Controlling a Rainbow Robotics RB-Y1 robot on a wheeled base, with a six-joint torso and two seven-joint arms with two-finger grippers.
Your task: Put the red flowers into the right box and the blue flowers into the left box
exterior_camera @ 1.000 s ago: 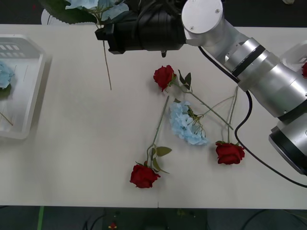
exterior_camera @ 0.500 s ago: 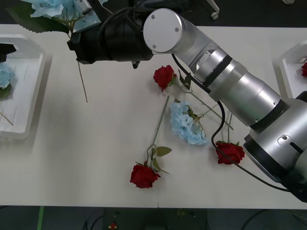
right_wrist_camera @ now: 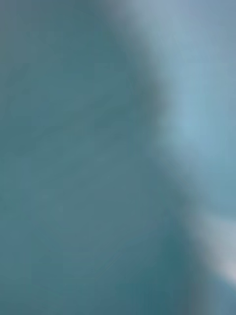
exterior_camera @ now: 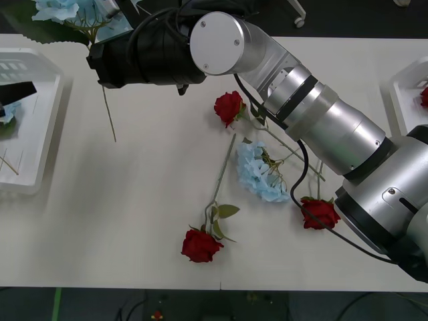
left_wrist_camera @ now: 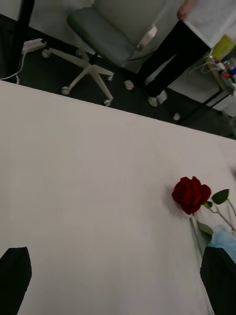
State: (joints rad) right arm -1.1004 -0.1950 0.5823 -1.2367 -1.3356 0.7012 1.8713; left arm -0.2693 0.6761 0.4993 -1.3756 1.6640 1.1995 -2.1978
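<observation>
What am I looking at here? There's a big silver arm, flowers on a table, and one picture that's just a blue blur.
This is a two-armed robot sorting artificial flowers. The front view looks down from above its arms. The silver right arm reaches across the table, and its right gripper carries a blue flower, stem dangling, toward the left box, a white tray where another blue one lies. The blurred blue picture is that arm's wrist camera, pressed close to something blue. The other upright picture is the left wrist camera: the left gripper is on the move, open, dark fingertips at the corners. Lying on the table: three red flowers and one blue flower. The right box sits at the far right.
</observation>
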